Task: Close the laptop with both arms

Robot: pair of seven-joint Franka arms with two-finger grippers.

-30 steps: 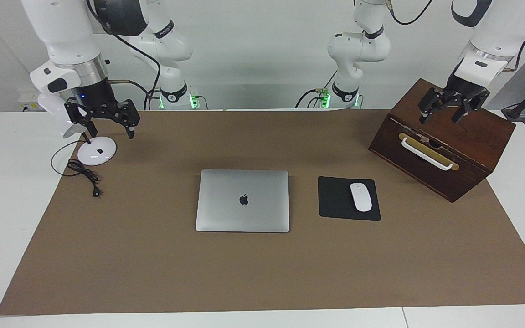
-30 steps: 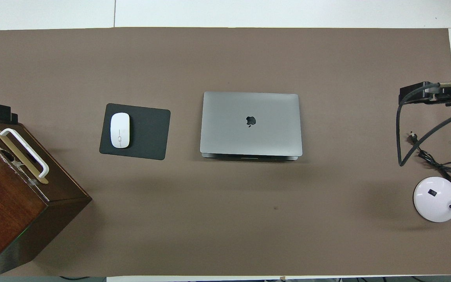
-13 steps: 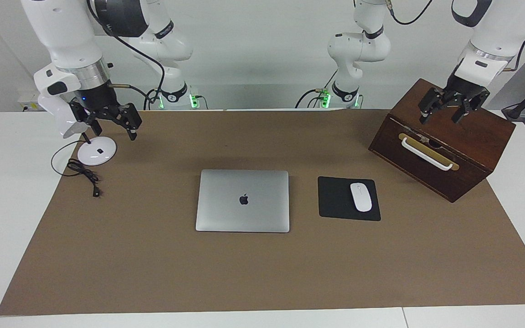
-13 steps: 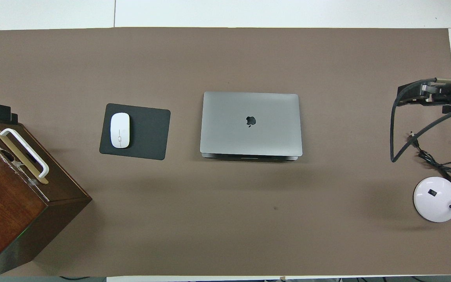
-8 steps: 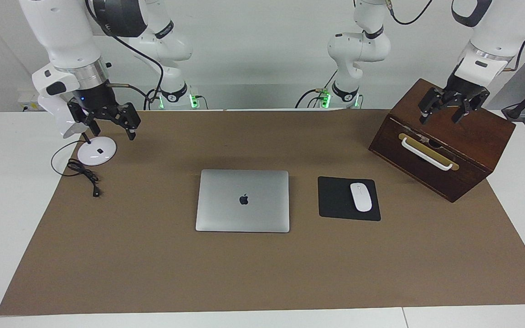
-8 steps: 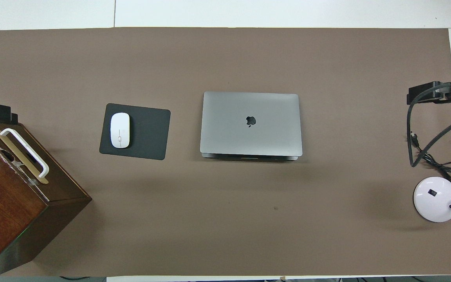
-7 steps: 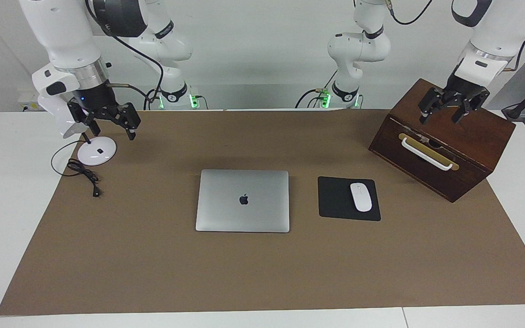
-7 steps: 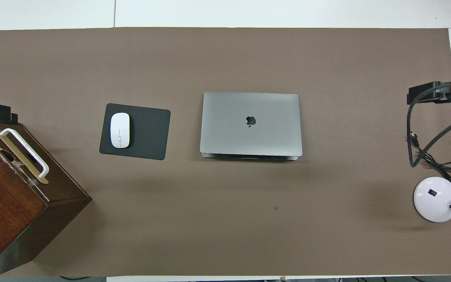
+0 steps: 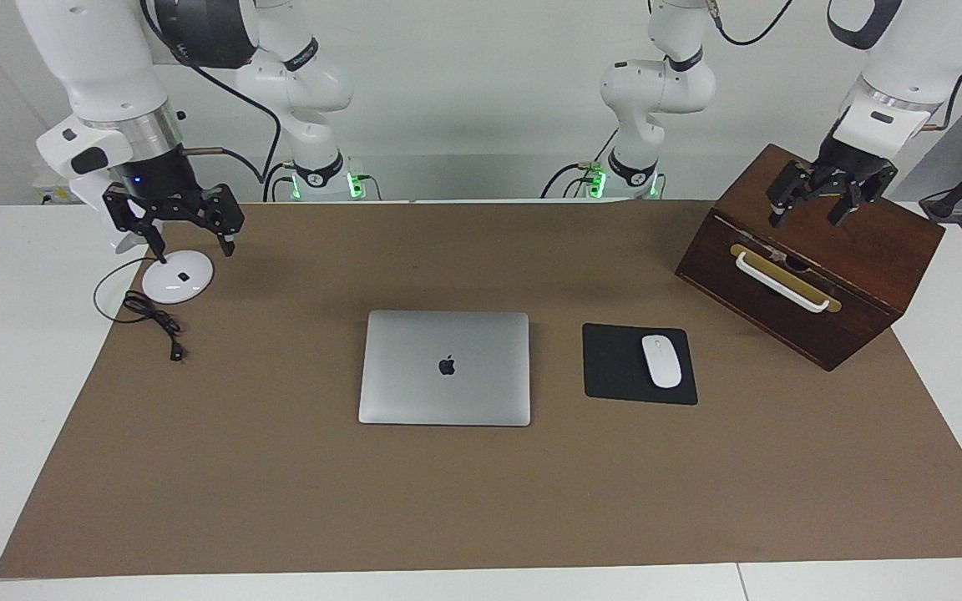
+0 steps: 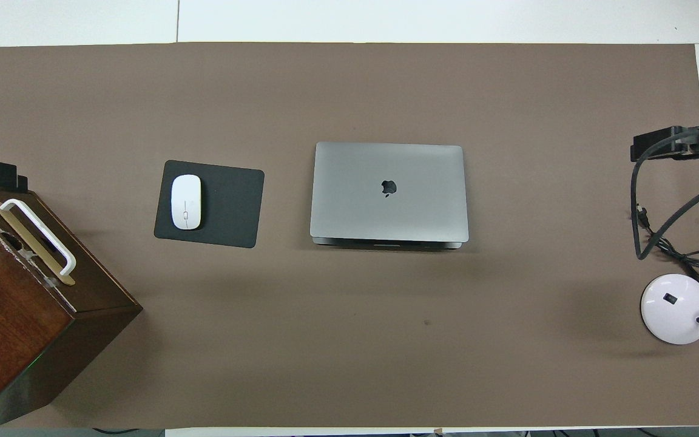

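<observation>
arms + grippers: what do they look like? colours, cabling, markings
Both arms have glossy white shells with dark grey joint bands, silver wrist rings and loose black cables. The right gripper and left gripper are black, skeletal, two-fingered. A small blue light glows above the right gripper; green lights glow at both bases.

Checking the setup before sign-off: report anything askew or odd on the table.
The wooden box sits turned at an angle to the mat's edges, unlike the squarely placed laptop, whose lid is already down. Nothing spilled or damaged.
</observation>
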